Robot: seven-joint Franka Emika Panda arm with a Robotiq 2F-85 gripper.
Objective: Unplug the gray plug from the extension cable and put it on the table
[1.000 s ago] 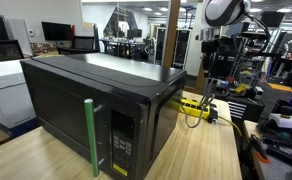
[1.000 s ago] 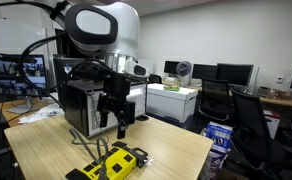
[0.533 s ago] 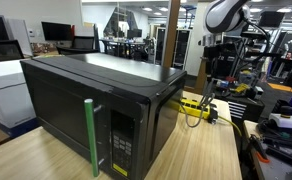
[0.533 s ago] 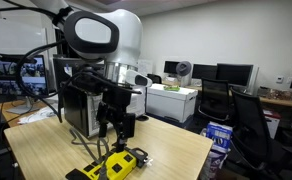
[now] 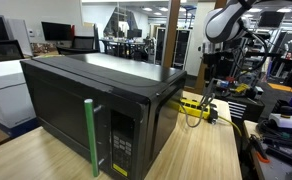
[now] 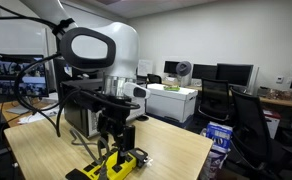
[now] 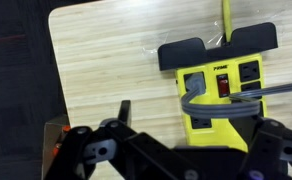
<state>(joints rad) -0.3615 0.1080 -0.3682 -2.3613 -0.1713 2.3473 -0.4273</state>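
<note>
Lowered since a second ago, end effector (image 6: 117, 150) spread open, just above extension cable (image 7: 218, 118); gray plug (image 7: 192, 84) seated in it

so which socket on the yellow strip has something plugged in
The socket left of the red switch in the wrist view: the gray plug sits in it; the others look empty.

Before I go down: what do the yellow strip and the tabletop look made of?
The extension cable: likely moulded plastic, bright yellow with a slight sheen and black socket faces. The table: pale, matte wood-grain with a rounded corner; whether laminate or solid wood cannot be told.
</note>
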